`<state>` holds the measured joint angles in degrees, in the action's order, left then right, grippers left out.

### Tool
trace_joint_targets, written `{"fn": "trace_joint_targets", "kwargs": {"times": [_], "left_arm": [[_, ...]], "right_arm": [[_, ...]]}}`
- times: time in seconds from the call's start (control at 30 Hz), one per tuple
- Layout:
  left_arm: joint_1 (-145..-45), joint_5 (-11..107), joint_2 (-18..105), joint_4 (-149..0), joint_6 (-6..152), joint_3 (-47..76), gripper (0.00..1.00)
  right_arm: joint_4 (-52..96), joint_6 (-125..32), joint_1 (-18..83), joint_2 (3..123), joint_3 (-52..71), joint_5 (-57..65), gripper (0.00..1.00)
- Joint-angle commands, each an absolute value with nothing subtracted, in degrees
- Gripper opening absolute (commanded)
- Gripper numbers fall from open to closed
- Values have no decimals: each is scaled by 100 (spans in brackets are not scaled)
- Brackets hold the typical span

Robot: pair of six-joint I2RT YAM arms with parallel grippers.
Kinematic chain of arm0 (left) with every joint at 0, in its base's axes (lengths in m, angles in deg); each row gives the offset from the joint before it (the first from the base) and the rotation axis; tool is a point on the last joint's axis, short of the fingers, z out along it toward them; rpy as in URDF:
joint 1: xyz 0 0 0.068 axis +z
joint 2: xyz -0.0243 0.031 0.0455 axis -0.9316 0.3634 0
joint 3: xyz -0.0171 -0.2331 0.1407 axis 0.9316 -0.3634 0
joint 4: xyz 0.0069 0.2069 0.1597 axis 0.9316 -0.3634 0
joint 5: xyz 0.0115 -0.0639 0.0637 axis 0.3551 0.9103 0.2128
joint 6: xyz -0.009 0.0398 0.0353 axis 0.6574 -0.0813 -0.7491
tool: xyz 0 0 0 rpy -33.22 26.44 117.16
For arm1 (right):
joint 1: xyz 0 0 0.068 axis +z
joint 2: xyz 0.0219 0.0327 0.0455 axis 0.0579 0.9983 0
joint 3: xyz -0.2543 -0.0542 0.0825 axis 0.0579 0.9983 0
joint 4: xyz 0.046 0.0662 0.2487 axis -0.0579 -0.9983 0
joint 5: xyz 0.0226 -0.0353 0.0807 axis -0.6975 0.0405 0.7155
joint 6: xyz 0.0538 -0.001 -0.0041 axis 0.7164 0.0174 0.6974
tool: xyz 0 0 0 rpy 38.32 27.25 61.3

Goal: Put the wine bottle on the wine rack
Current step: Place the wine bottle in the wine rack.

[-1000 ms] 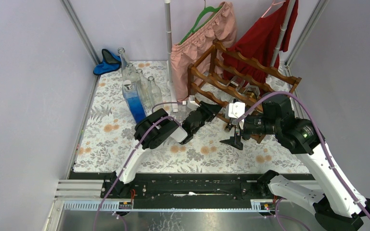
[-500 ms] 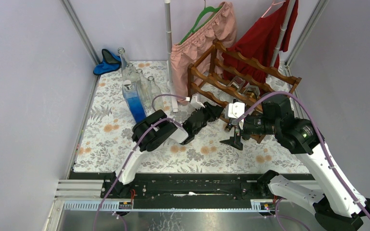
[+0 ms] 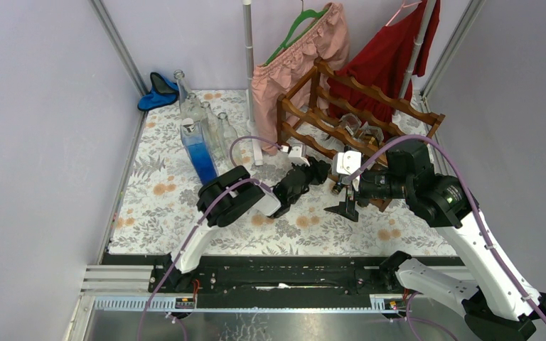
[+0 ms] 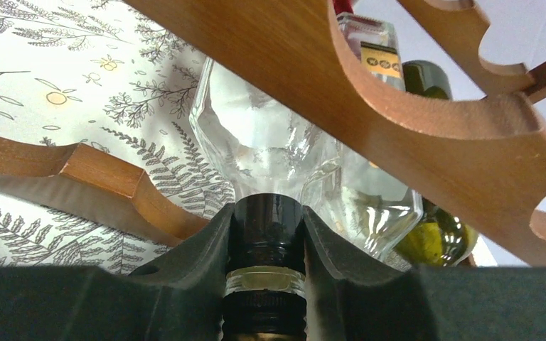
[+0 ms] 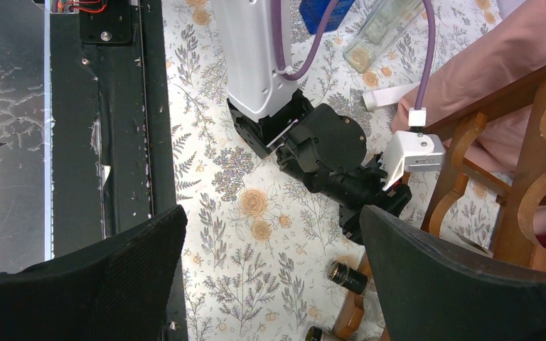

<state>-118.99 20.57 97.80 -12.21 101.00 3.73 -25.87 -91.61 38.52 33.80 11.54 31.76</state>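
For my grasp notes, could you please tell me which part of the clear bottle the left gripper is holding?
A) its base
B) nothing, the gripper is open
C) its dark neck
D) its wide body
C: in the left wrist view the left gripper is shut on the dark neck of the clear bottle, whose wide body lies ahead among the rails of the rack.

The left arm (image 3: pixel 231 202) and right arm (image 3: pixel 469 234) pair white tubular links with bulky black joint housings. A thin purple cable (image 5: pixel 430 50) runs along each. The left tool (image 4: pixel 266 213) has smooth matte-black moulded fingers (image 4: pixel 199 284); the right tool (image 5: pixel 271 213) has broad, finely textured black pads (image 5: pixel 85 284). A small white block (image 5: pixel 412 153) caps the left wrist.
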Motion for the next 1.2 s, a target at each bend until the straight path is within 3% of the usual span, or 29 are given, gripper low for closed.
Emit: {"fn": "trace_joint_targets", "kwargs": {"times": [0.0, 0.37, 0.63, 1.17], "left_arm": [[-11967, 1640, 9781, -1182, 9496, 485, 42], [-12055, 1360, 9860, -1786, 9252, 724, 51], [-12107, 1189, 9654, -1877, 9236, 674, 68], [-12243, 1040, 8745, -1979, 9540, 9, 70]], "right_arm": [[-2524, -9128, 3821, 3323, 1120, 3231, 100], [-2531, -9137, 3821, 3308, 1119, 3216, 100], [-2532, -9136, 3823, 3312, 1119, 3213, 100], [-2541, -9128, 3822, 3303, 1120, 3260, 100]]}}
